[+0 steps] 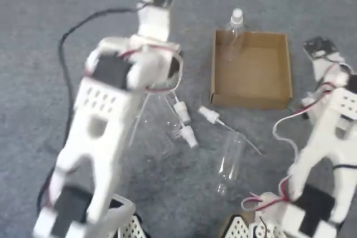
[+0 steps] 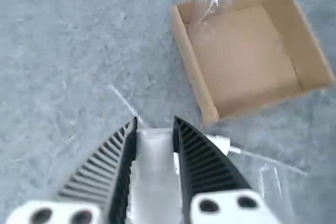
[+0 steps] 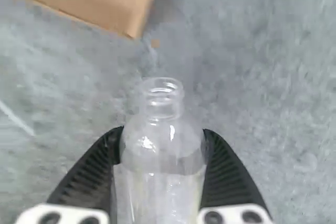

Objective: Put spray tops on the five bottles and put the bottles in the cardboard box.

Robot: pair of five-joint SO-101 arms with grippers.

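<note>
Both my pincers are clamped, left pincer on a spray top, right pincer round an uncapped bottle, neck clear for capping.

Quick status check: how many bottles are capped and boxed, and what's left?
Done: one capped bottle sits in the cardboard box. In hand: the right gripper holds an open bottle; the left gripper grips what looks like a spray top. Left: an uncapped bottle and loose tops lie on the carpet, so most of the job is not yet done.
</note>
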